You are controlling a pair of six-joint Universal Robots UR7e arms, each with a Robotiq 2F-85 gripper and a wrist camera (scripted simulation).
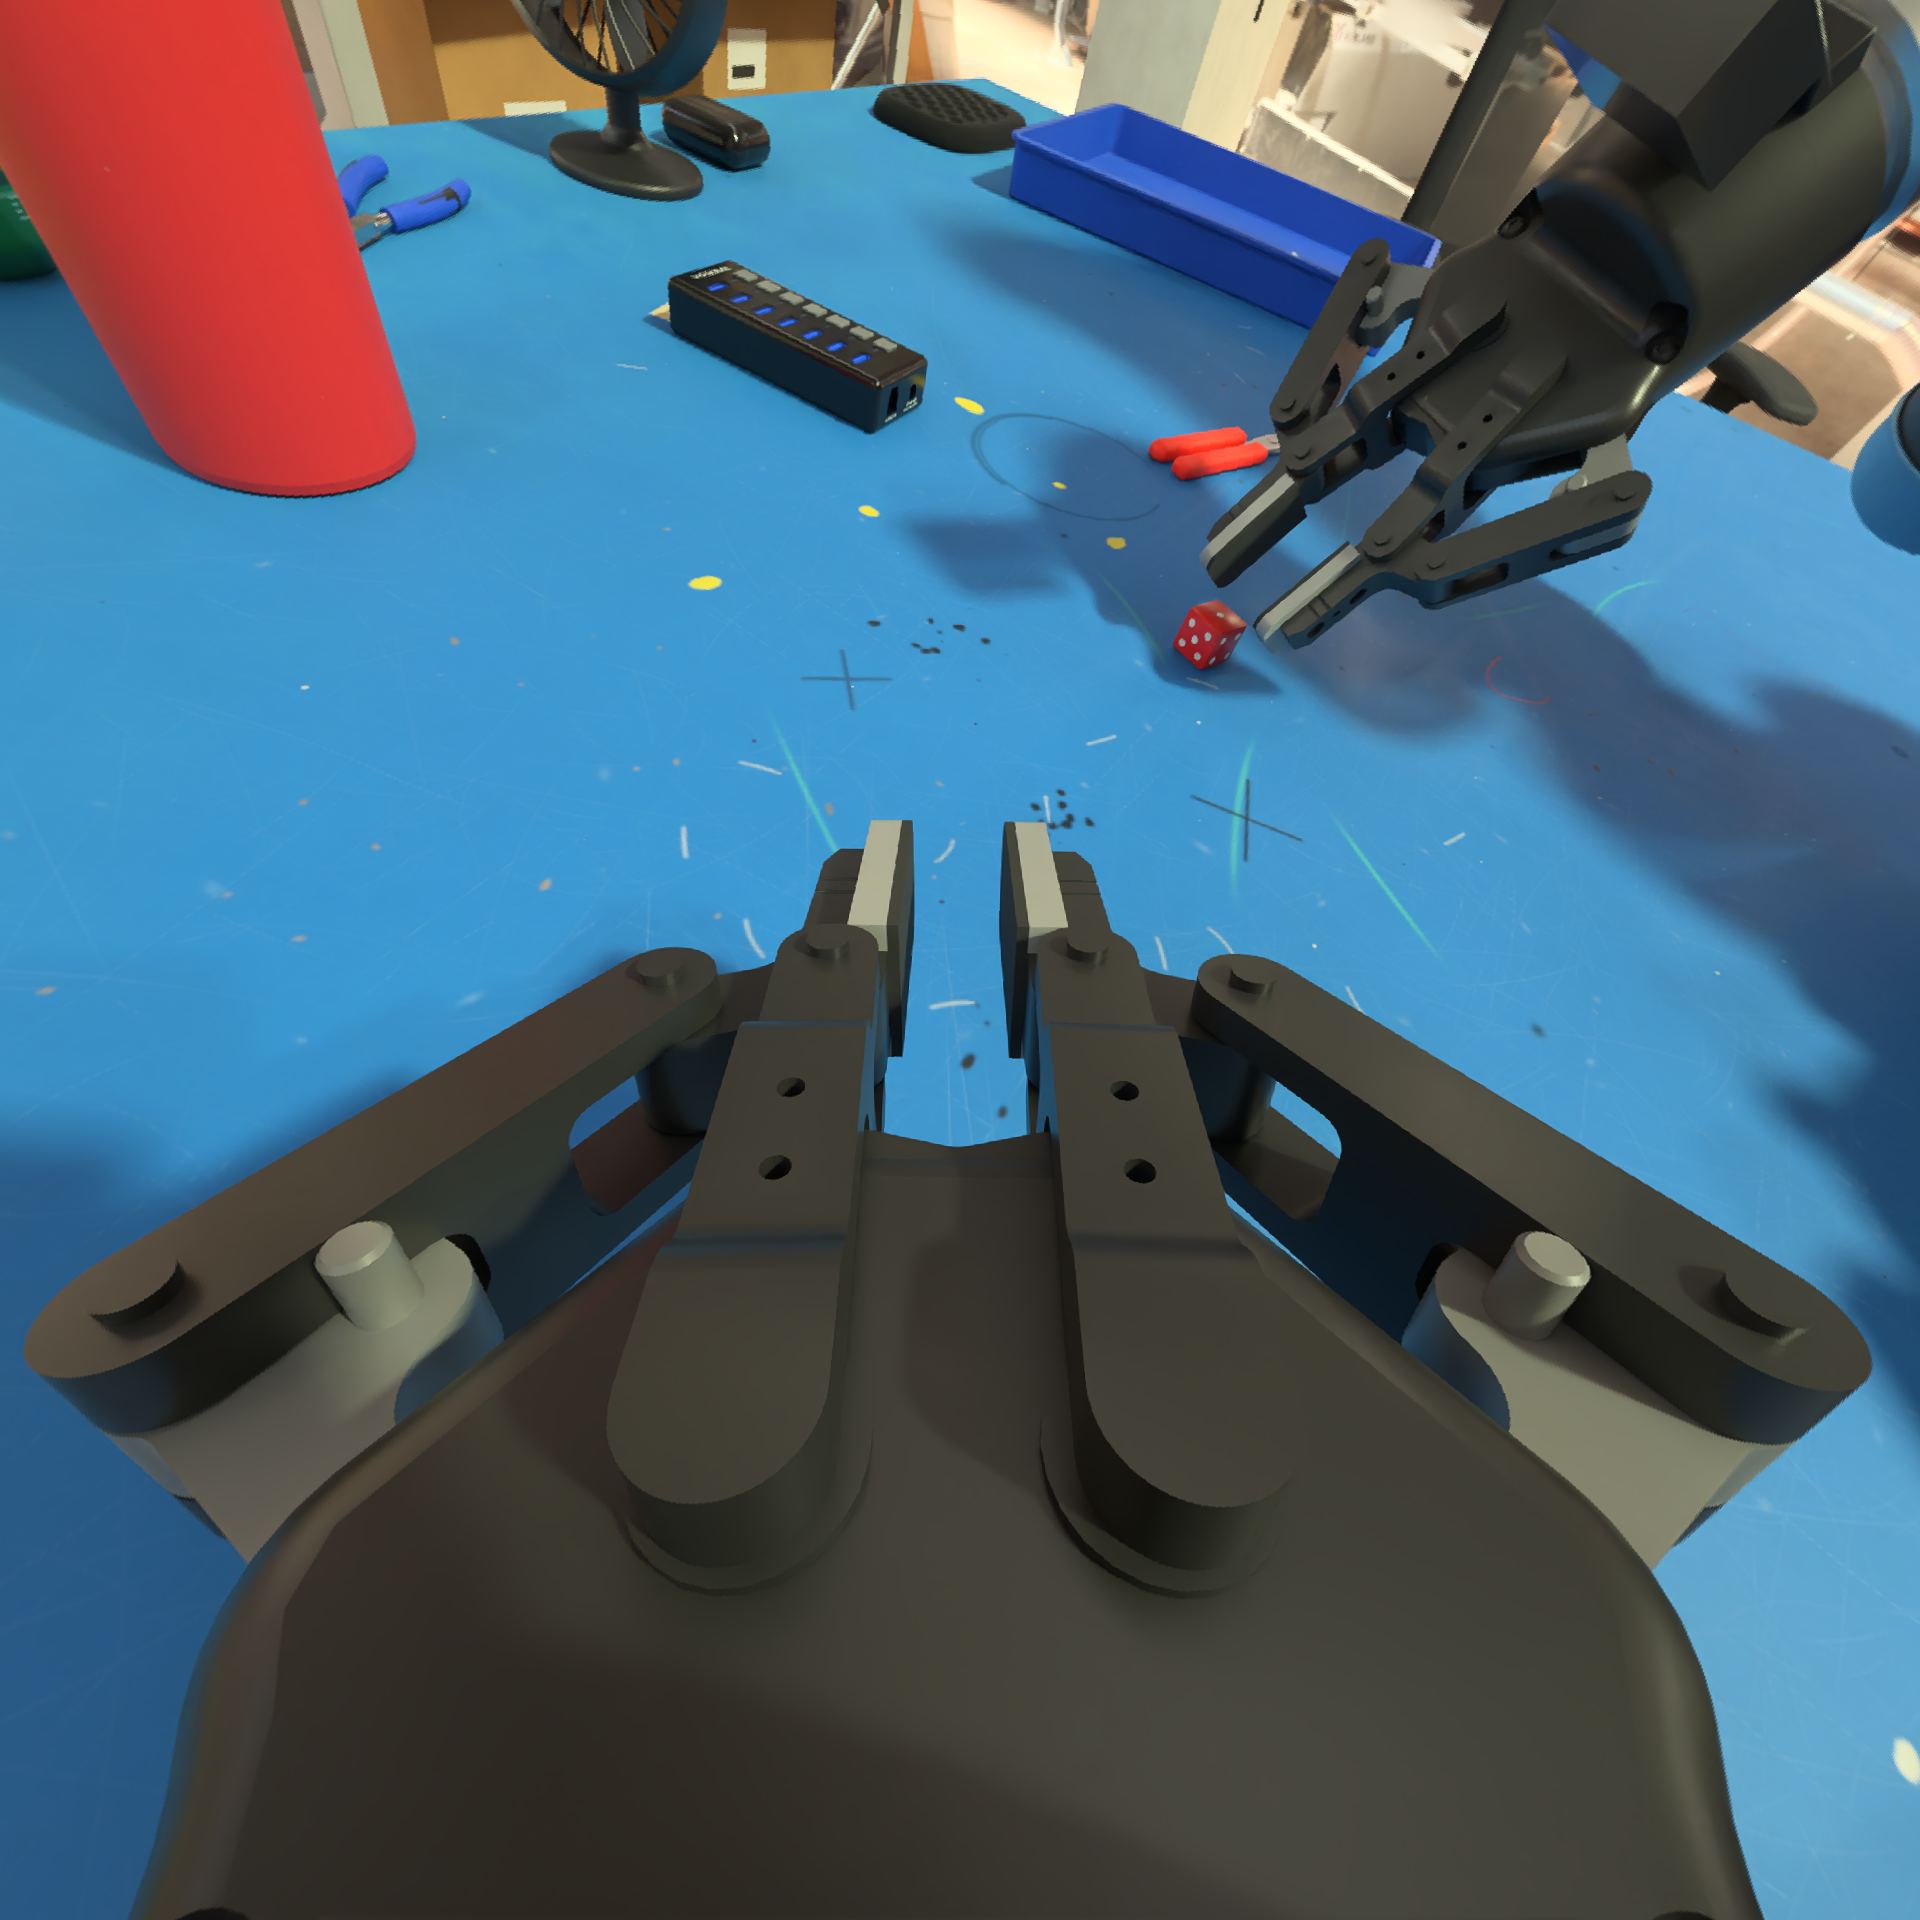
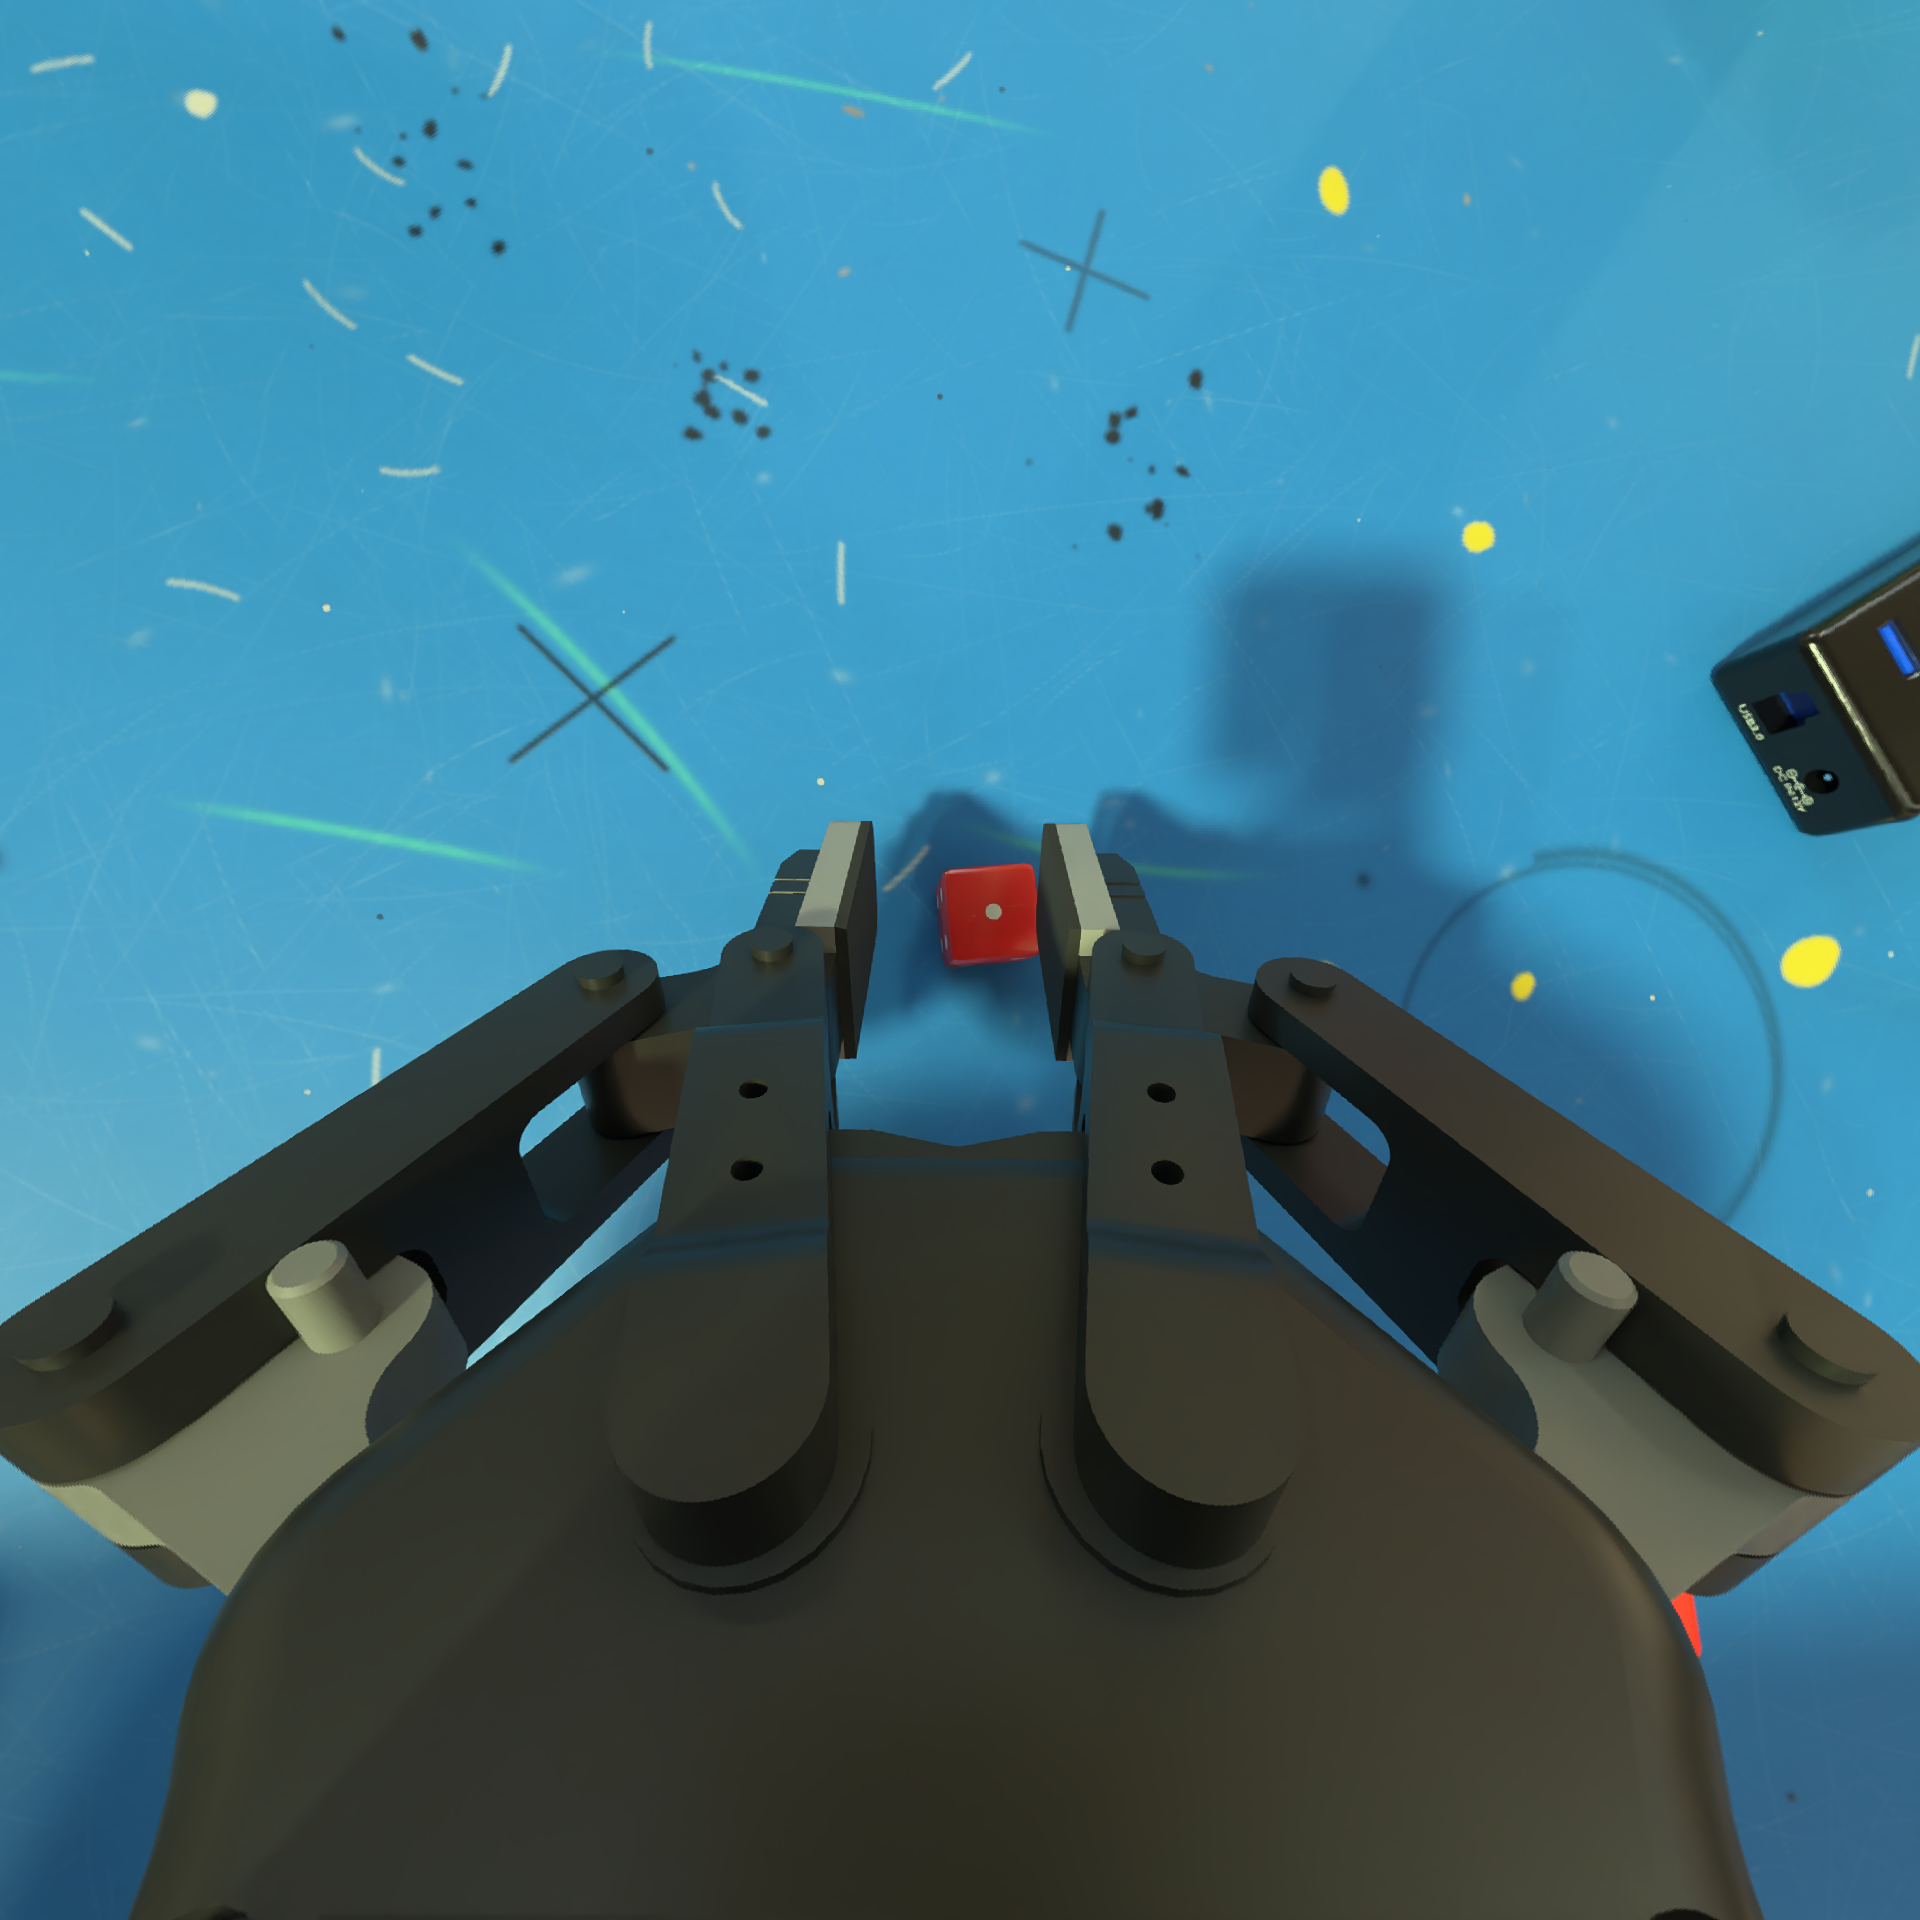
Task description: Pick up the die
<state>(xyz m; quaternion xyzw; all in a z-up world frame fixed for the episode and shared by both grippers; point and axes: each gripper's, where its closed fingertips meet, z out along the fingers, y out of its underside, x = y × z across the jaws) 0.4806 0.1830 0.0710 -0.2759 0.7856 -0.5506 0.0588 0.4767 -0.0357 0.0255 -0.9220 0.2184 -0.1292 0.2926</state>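
A small red die with white pips sits on the blue table. In the left wrist view, my right gripper hangs just above and beside it, fingers apart. In the right wrist view the die lies between my right gripper's open fingers. It is close to the right pad, with a gap to the left pad. I cannot tell whether anything touches it. My left gripper hovers over bare table well short of the die. Its fingers stand a narrow gap apart and hold nothing.
A black multi-port hub lies at mid table and shows at the right edge of the right wrist view. A large red cylinder stands at the left, a blue tray at the back right. Red-handled tool, blue pliers and a fan lie farther back.
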